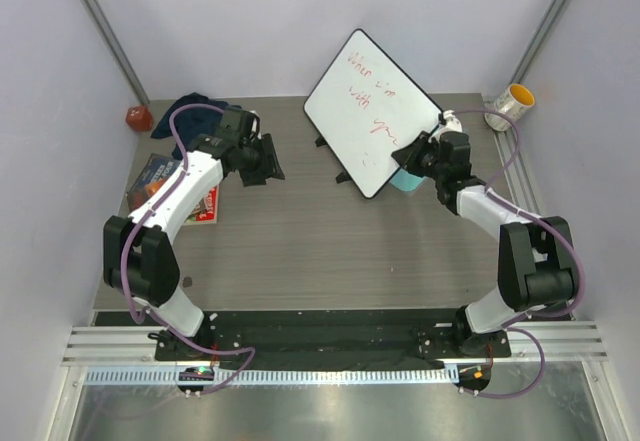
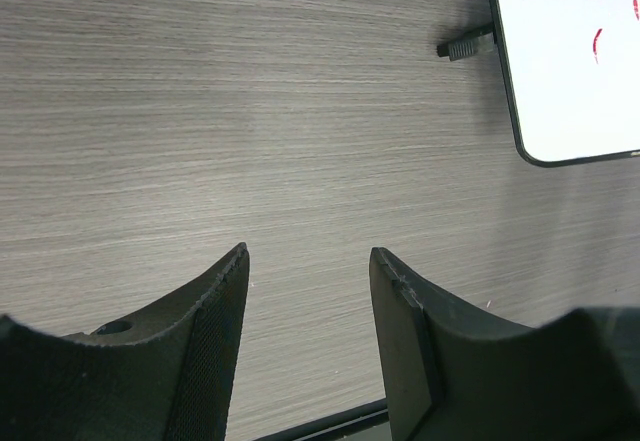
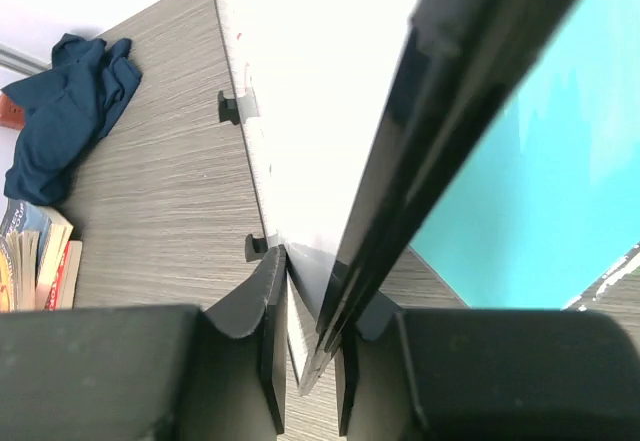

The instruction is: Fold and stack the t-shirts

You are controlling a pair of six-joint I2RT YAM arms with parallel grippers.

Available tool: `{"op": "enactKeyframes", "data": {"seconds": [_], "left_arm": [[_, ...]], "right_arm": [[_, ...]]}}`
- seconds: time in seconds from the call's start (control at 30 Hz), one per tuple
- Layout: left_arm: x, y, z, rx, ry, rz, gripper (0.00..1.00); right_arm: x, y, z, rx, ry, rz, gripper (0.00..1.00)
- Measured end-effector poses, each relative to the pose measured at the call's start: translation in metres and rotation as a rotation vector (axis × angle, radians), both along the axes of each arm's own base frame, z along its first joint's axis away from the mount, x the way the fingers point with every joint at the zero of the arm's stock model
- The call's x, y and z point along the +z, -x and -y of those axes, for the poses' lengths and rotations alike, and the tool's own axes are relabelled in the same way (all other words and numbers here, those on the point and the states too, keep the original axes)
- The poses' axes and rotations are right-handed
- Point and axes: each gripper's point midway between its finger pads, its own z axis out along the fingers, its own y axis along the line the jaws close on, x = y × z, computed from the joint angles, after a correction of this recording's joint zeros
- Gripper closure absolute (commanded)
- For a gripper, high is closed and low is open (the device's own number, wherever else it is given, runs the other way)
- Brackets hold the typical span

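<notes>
T-shirts (image 1: 195, 107) lie in one crumpled navy heap at the far left corner of the table (image 1: 300, 251), not yet spread or folded; how many are in the heap cannot be told. Just beside them sit a small red object (image 1: 138, 118) and, nearer, a stack of books (image 1: 160, 183).

Between the heap and the table's middle, the left gripper (image 2: 308, 261) hangs over bare wood with its fingers spread and nothing between them. Farther right, a whiteboard (image 1: 370, 111) stands tilted across the middle of the workspace. The right gripper (image 3: 310, 331) pinches its near edge, one finger on the white face and the other on the dark rim, with teal showing behind. A cup (image 1: 515, 99) stands in the far right corner.

The step in hand looks like clearing the board so there is room to fold. To do it well, the pinch should sit deep on the rim before lifting, since a thin edge can pivot or slip. The board should rise until its small feet leave the wood, then move away from the cup. The left arm is well placed to reach back for the heap and should pick up a single layer of cloth.
</notes>
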Motion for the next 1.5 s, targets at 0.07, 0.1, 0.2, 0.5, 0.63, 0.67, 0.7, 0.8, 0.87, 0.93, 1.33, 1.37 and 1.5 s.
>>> {"op": "enactKeyframes", "data": {"seconds": [0.07, 0.1, 0.2, 0.5, 0.63, 0.67, 0.7, 0.8, 0.87, 0.93, 1.33, 1.37, 1.5], "left_arm": [[0.000, 0.000, 0.000, 0.000, 0.000, 0.000, 0.47], [0.000, 0.000, 0.000, 0.000, 0.000, 0.000, 0.47], [0.000, 0.000, 0.000, 0.000, 0.000, 0.000, 0.47], [0.000, 0.000, 0.000, 0.000, 0.000, 0.000, 0.47], [0.000, 0.000, 0.000, 0.000, 0.000, 0.000, 0.47], [0.000, 0.000, 0.000, 0.000, 0.000, 0.000, 0.47], [0.000, 0.000, 0.000, 0.000, 0.000, 0.000, 0.47], [0.000, 0.000, 0.000, 0.000, 0.000, 0.000, 0.47], [0.000, 0.000, 0.000, 0.000, 0.000, 0.000, 0.47], [0.000, 0.000, 0.000, 0.000, 0.000, 0.000, 0.47], [0.000, 0.000, 0.000, 0.001, -0.001, 0.000, 0.47], [0.000, 0.000, -0.001, 0.002, -0.003, 0.001, 0.47], [0.000, -0.001, -0.001, 0.004, -0.005, 0.002, 0.47]], "right_arm": [[-0.004, -0.002, 0.005, -0.012, -0.003, -0.026, 0.99], [-0.003, -0.003, 0.005, -0.009, -0.002, -0.029, 0.99], [-0.006, -0.006, 0.004, -0.006, 0.003, -0.047, 0.99], [-0.012, -0.008, 0.006, -0.021, 0.008, -0.071, 0.99], [-0.018, -0.016, 0.008, -0.042, 0.000, -0.109, 0.98], [-0.020, -0.018, 0.009, -0.049, -0.005, -0.120, 0.99], [-0.022, -0.020, 0.010, -0.058, -0.010, -0.136, 0.99], [-0.030, -0.024, 0.015, -0.083, -0.019, -0.184, 0.99], [-0.033, -0.024, 0.016, -0.104, -0.019, -0.209, 0.99], [-0.033, -0.021, 0.014, -0.122, -0.015, -0.220, 0.99], [-0.043, -0.019, 0.001, -0.172, 0.060, -0.266, 0.99], [-0.045, -0.019, 0.002, -0.176, 0.067, -0.289, 0.99], [-0.049, -0.017, 0.005, -0.144, 0.141, -0.386, 0.99]]}}
